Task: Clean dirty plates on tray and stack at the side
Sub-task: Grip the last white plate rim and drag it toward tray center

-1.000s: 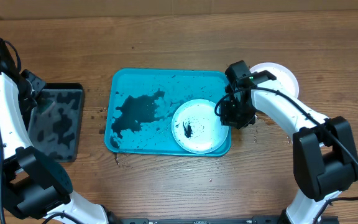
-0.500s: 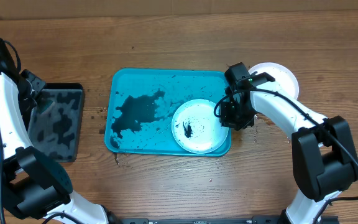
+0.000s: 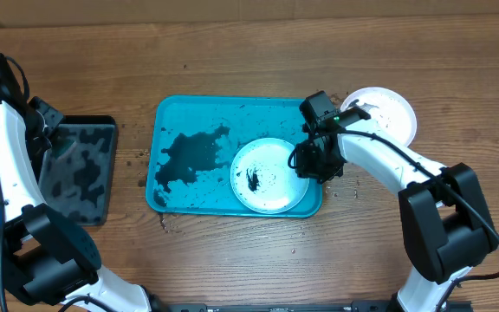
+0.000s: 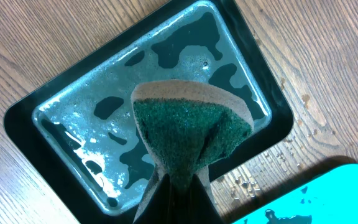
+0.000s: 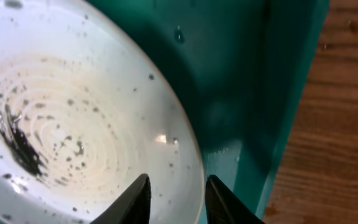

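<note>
the right end effector [image 3: 314,160] straddles the right rim of the black-smeared white round plastic plate [image 3: 262,186], which lies at the right end of the turquoise rectangular plastic tray [image 3: 258,117] on the wooden counter [image 3: 249,52]. the left end effector [image 4: 178,186] grips a folded green sponge [image 4: 191,130] over the black rectangular tray [image 4: 279,118]. another pale round plate [image 3: 386,108] rests beside the turquoise tray's far right corner.

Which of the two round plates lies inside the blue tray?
The plate with the black smear, at the tray's right end, its rim between the fingers of the right tool. The other plate rests on the wooden table, outside the tray.
</note>
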Controlling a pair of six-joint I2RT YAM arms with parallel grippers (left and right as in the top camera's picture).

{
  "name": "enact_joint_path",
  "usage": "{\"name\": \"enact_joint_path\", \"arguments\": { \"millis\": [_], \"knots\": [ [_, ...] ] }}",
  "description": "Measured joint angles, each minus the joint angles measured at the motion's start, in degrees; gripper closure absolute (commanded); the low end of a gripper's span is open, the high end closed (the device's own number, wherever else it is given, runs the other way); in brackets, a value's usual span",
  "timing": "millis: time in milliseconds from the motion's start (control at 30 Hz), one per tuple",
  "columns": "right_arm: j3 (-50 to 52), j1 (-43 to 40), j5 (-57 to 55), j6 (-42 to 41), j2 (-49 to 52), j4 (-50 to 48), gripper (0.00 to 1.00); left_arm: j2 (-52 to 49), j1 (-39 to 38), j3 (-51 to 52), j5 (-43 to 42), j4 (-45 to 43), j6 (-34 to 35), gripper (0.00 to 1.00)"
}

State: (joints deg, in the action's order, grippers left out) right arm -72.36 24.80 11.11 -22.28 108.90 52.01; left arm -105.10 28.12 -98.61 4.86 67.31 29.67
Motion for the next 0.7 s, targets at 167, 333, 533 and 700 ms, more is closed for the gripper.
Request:
{"name": "enact_joint_path", "arguments": {
  "millis": [167,333,533,700],
  "knots": [
    [5.2,0.0,-0.6,-1.8,-0.3,-4.9,0.78,0.0,0.0,0.0,0.0,0.0,0.0,0.96],
    [6.0,0.0,-0.9,-2.8,-0.7,-9.0,0.87,0.0,0.0,0.0,-1.0,0.0,-0.3,0.96],
    [6.2,0.0,-1.0,-2.6,-0.7,-16.5,0.96,0.0,0.0,0.0,-5.7,0.0,-3.6,0.96],
    [6.2,0.0,-1.1,-1.4,-0.7,-21.4,0.96,0.0,-0.8,0.0,-9.6,0.0,-6.1,0.96]
  ]
}}
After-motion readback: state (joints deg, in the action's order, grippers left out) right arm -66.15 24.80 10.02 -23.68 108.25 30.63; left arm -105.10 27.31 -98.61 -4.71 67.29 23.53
